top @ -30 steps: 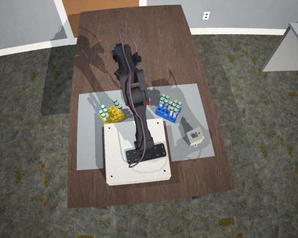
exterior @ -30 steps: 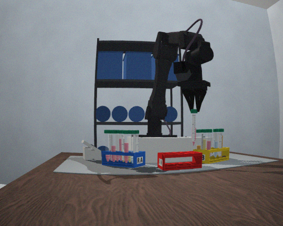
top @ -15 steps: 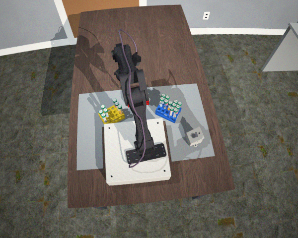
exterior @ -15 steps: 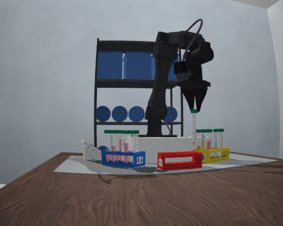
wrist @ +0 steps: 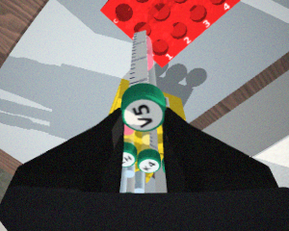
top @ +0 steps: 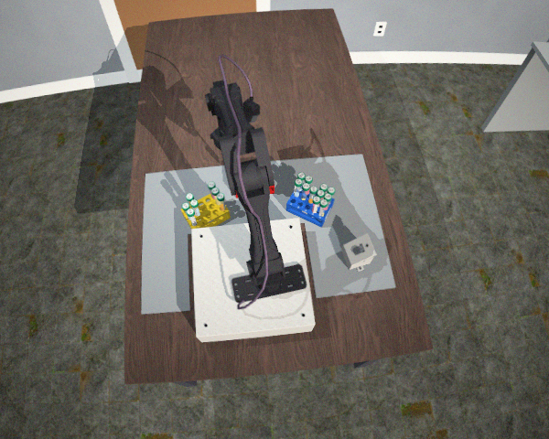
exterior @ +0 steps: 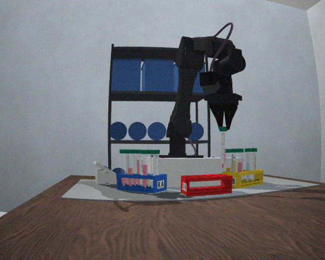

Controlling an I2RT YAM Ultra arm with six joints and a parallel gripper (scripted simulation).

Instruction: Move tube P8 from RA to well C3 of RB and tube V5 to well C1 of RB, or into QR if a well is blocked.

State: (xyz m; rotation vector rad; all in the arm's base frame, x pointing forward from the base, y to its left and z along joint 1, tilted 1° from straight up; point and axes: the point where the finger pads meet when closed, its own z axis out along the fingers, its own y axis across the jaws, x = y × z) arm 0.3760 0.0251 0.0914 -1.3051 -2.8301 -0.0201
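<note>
From the top, the yellow rack (top: pixel 208 218) (exterior: pixel 251 183) (wrist: pixel 175 103) lies toward the table's left edge, with green-capped tubes (top: pixel 189 211) (exterior: pixel 248 164) standing in two groups. The blue rack (top: pixel 307 215) (exterior: pixel 138 188), nearer the right edge, carries a denser cluster of capped tubes (top: pixel 323 203) (exterior: pixel 144 168). A pale box (top: pixel 360 255) (exterior: pixel 103 176) sits close to that same edge, toward the near right corner. The arm hides most of the red rack (top: pixel 272 189) (exterior: pixel 207 191) (wrist: pixel 183 16) and the gripper's fingertips.

The exterior view uncovers the red rack's open frame and the pink and yellow contents of tubes in the blue rack. It also shows the gripper (exterior: pixel 224 128) (wrist: pixel 143 117) clamped on a tube's green cap, the tube hanging upright above rack height, pink at its tip.

Only the wrist view reads that cap: V5 (exterior: pixel 222 145) (wrist: pixel 144 113). Below are a cap marked X4 (wrist: pixel 148 161) in the yellow rack and the red rack's open wells, columns numbered 1 to 4. I cannot tell which tube is P8.
</note>
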